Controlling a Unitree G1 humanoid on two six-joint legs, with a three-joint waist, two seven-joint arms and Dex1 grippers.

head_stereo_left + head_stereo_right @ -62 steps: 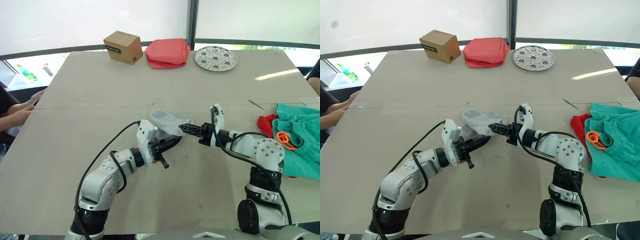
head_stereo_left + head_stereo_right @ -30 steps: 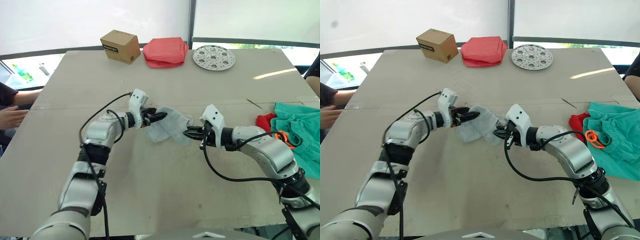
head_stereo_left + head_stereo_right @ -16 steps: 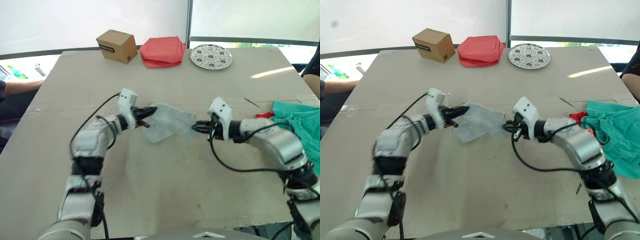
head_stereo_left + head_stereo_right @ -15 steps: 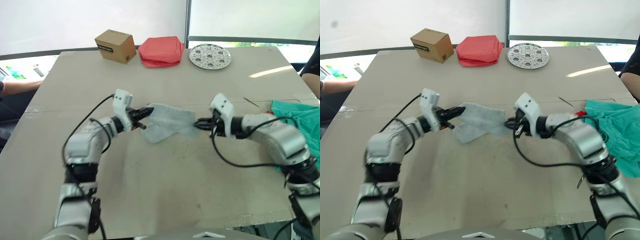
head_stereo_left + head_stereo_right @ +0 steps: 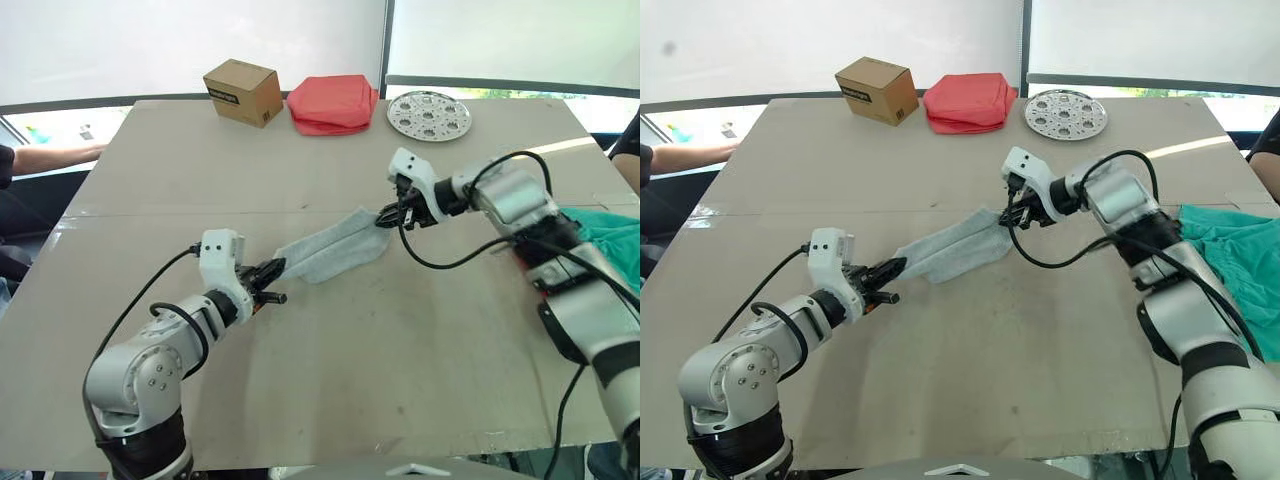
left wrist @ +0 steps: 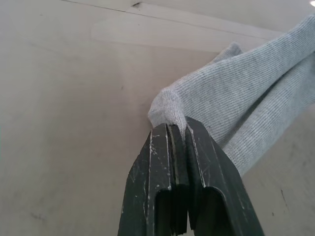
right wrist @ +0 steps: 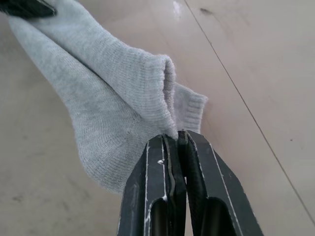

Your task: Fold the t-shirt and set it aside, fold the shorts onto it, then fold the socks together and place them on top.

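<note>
The left gripper (image 5: 272, 268), toward seven o'clock, has its jaws clenched on one end of the socks (image 5: 330, 250), and the right gripper (image 5: 392, 214), toward one o'clock, pinches the cuff end, so the pair hangs stretched between them just over the middle of the table (image 5: 330, 400). Pulling both ends probably lines the two socks up flat for folding. At three o'clock the shorts (image 5: 610, 250) wait at the table's edge.
</note>
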